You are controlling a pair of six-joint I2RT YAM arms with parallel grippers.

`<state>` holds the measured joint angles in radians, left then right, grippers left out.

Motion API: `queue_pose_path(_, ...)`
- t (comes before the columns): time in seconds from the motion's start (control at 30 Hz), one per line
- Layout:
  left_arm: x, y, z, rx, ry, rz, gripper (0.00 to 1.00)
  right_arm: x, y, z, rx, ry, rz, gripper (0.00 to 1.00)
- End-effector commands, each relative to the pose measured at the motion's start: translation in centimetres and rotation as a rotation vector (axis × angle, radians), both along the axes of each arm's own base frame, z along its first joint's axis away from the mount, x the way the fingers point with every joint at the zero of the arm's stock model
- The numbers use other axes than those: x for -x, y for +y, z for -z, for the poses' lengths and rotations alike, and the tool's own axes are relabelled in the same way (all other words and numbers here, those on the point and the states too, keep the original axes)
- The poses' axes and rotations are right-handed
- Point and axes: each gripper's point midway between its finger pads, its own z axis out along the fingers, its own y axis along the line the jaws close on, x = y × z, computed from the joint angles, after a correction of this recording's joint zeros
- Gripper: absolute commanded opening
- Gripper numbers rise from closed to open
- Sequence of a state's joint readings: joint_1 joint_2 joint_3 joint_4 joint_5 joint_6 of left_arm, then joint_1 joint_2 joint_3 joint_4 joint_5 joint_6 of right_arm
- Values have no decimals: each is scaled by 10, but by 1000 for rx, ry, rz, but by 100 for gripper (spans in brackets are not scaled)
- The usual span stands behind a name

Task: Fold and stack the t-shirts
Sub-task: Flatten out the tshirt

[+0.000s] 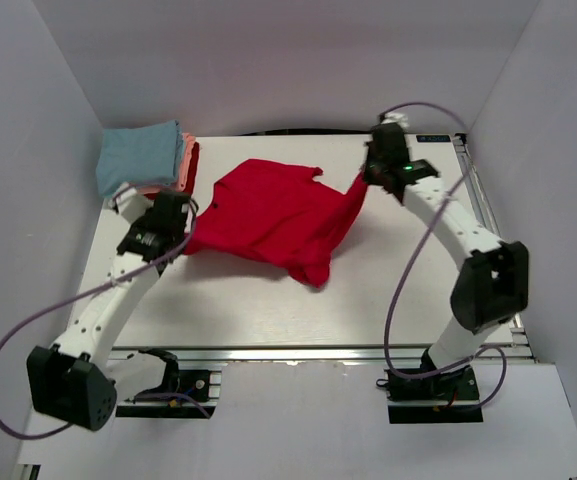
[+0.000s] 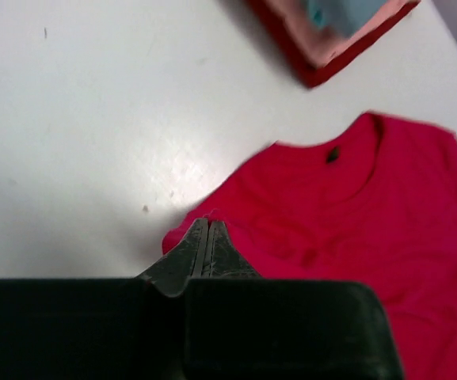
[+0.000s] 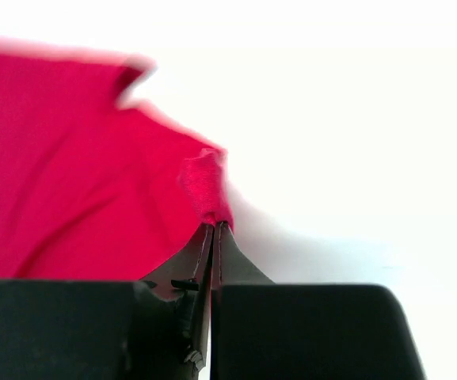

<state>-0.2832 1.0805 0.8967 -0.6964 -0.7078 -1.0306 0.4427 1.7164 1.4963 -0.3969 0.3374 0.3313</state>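
Observation:
A bright red t-shirt (image 1: 273, 215) sags loosely between both arms onto the middle of the table, its collar (image 2: 347, 150) toward the stack. My left gripper (image 1: 190, 232) is shut on the shirt's left edge (image 2: 204, 222). At the back right, my right gripper (image 1: 366, 178) is shut on a bunched corner of the same shirt (image 3: 206, 190). A stack of folded t-shirts (image 1: 148, 160), light blue on top of salmon-pink and red, lies at the back left corner (image 2: 331, 32).
White table (image 1: 268, 310) under the shirt. Grey walls close in on the left, back and right. Purple cables (image 1: 413, 250) loop beside each arm. Metal rail (image 1: 298, 352) along the near edge.

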Motion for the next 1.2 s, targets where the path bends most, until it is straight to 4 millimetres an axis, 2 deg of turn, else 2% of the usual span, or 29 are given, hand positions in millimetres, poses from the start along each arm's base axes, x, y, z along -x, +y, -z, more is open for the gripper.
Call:
queue_pose_path(0.0, -33, 18, -75, -174, -84, -33, 0, -8, -70, -48, 36, -82, 118, 0)
queue_pose_path(0.03, -44, 19, -79, -204, -64, -42, 0, -7, -83, -62, 39, -103, 139, 0)
queue_pose_path(0.07, -49, 27, -94, -238, -77, -80, 0, -8, -99, -70, 49, -113, 171, 0)
queue_pose_path(0.1, -57, 30, -125, -252, -126, -98, 0, -8, -126, -77, 64, -115, 221, 0)
queue_pose_path(0.13, -62, 40, -135, -287, -127, -131, 0, -7, -155, -94, 61, -146, 283, 0)
queue_pose_path(0.2, -65, 49, -163, -301, -179, -169, 0, -2, -186, -107, 47, -168, 352, 0)
queue_pose_path(0.23, -66, 54, -186, -300, -226, -188, 0, 3, -200, -120, 13, -192, 393, 0)
queue_pose_path(0.27, -67, 63, -197, -311, -239, -207, 0, 8, -228, -125, -13, -199, 445, 0)
queue_pose_path(0.3, -67, 67, -206, -317, -249, -218, 0, 12, -237, -134, -33, -218, 459, 0)
queue_pose_path(0.33, -66, 71, -228, -315, -287, -231, 0, 15, -248, -140, -35, -231, 481, 0)
queue_pose_path(0.37, -65, 77, -234, -336, -278, -238, 0, 19, -267, -144, -28, -236, 522, 0)
queue_pose_path(0.4, -63, 79, -249, -339, -303, -242, 0, 23, -275, -149, -24, -238, 537, 0)
queue_pose_path(0.43, -62, 80, -250, -352, -297, -237, 0, 26, -284, -149, -29, -234, 563, 0)
queue_pose_path(0.47, -57, 83, -261, -364, -309, -236, 0, 33, -295, -155, -43, -250, 590, 0)
queue_pose_path(0.57, -42, 85, -277, -381, -324, -228, 0, 47, -312, -158, -52, -265, 641, 0)
queue_pose_path(0.6, -36, 87, -279, -386, -325, -234, 0, 55, -313, -169, -50, -299, 648, 0)
queue_pose_path(0.63, -31, 89, -280, -401, -315, -232, 0, 62, -320, -171, -55, -309, 678, 0)
queue_pose_path(0.67, -25, 90, -284, -402, -323, -235, 0, 72, -319, -184, -62, -344, 674, 0)
queue_pose_path(0.73, -9, 93, -296, -407, -354, -238, 0, 82, -320, -193, -71, -364, 686, 0)
queue_pose_path(0.77, -3, 94, -301, -406, -368, -240, 0, 91, -318, -208, -72, -403, 687, 0)
queue_pose_path(0.87, 14, 95, -322, -400, -415, -231, 0, 107, -313, -231, -71, -462, 689, 0)
queue_pose_path(0.9, 18, 96, -327, -398, -423, -231, 0, 115, -311, -246, -70, -495, 685, 0)
queue_pose_path(1.0, 22, 95, -339, -405, -430, -211, 0, 123, -306, -261, -70, -517, 669, 0)
queue_pose_path(1.17, 4, 83, -334, -400, -414, -124, 0, 119, -300, -249, -87, -489, 639, 0)
